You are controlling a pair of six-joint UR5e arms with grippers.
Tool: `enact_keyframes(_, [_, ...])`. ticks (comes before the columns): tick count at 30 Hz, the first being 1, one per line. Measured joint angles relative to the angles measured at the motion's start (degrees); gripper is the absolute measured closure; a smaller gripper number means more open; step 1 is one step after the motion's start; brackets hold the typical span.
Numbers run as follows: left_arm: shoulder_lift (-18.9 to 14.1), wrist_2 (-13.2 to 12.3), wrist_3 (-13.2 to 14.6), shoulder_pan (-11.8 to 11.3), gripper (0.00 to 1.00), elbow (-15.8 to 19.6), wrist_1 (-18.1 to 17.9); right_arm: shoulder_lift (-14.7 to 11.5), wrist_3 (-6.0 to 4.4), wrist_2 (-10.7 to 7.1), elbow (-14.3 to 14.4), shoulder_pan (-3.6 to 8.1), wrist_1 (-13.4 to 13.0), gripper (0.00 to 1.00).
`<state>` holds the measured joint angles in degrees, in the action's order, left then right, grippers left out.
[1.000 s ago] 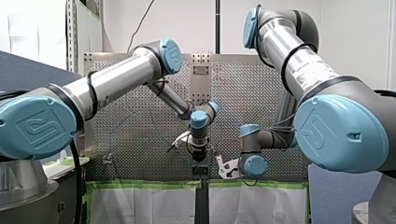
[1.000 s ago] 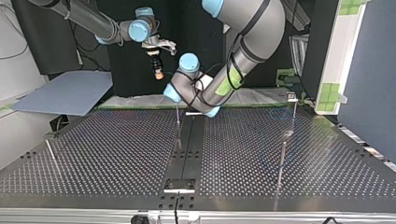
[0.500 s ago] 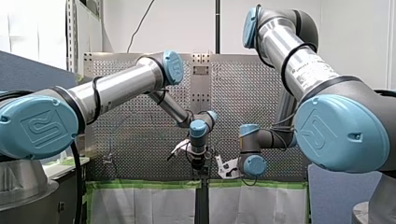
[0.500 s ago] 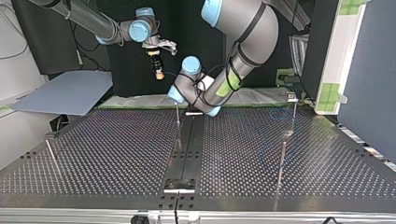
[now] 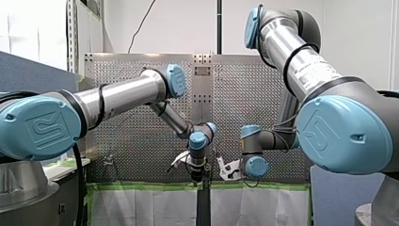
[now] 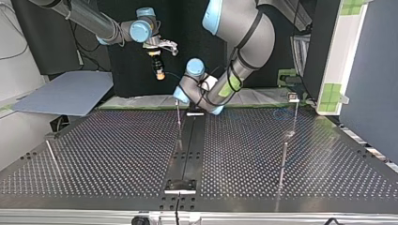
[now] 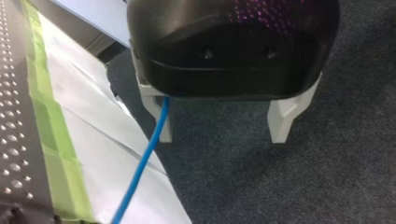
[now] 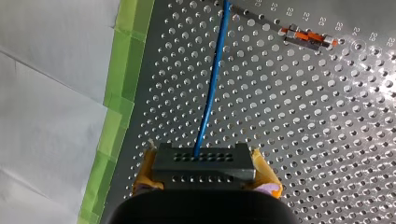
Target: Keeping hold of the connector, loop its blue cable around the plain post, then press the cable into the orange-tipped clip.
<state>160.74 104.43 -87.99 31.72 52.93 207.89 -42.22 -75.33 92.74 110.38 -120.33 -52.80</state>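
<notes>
1. Right claw: its yellow pads are clamped on both ends of the dark connector. You have the connector firmly in hand.
2. The blue cable leaves the connector's front face and runs almost straight ahead of the right claw over the perforated table. No bend or loop shows in it.
3. The orange-tipped clip lies well ahead of the right claw and off to one side of the cable. The two are apart, so the cable is not seated in the clip.
4. Left claw: it is wide open and holding nothing. The cable comes down just inside one of its pale fingers. Whether it touches that finger, I cannot tell. This claw hangs out past the table's green-taped edge, over carpet.
5. In the top view a bare post stands close to the left claw's wrist. Whether it is the task's plain post, I cannot say.
6. Step in hand, as I judge it: early. You are setting the left claw against the slack, and the looping has not begun.
7. The next move probably calls for:
   - bringing the left claw's fingers in on the cable;
   - leading the cable back over the table and round the post;
   - keeping the right claw's clamp unchanged throughout;
   - watching the cable's tension at the connector.
</notes>
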Motion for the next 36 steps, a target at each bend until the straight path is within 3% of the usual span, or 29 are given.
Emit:
enact_keyframes(12, [2.36, -0.42, 0.44, -0.66, 0.00, -0.50, -0.14, -0.01, 0.00, 0.03, -0.02, 0.00, -0.08, 1.00])
enact_keyframes(36, [3.09, -1.32, 1.03, -1.00, 0.00, 0.65, -1.18, -0.01, 0.03, 0.21, -0.01, 0.00, 0.02, 1.00])
